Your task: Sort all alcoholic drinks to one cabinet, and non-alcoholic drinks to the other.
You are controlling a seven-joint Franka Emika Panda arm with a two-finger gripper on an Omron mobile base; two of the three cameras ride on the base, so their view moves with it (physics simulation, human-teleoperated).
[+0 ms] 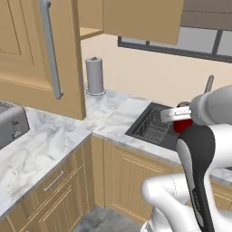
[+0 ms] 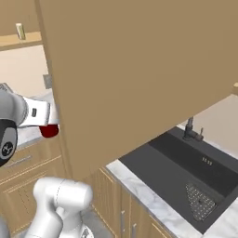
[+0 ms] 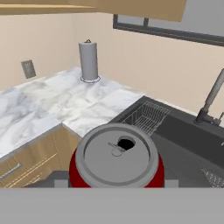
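A short red can (image 3: pixel 117 158) with a silver top fills the bottom of the hand view, held in the air. My gripper (image 1: pixel 180 116) is shut on it, in front of the counter. From the bases the can (image 1: pixel 182 125) (image 2: pixel 49 131) peeks out under the white hand. An open light-wood wall cabinet door (image 1: pixel 36 54) with a long grey bar handle (image 1: pixel 50 50) hangs at the left. A second open cabinet door (image 2: pixel 139 69) covers much of the right base view. A tiny pale carton (image 2: pixel 20 31) stands on the cabinet shelf (image 2: pixel 21 42).
A paper towel holder (image 1: pixel 95 76) stands on the marble counter (image 1: pixel 54 136) in the corner. A grey toaster (image 1: pixel 11 123) sits at the left. The dark sink (image 2: pixel 186 172) holds a wire rack (image 3: pixel 146 116), with a faucet (image 3: pixel 212 100) behind it.
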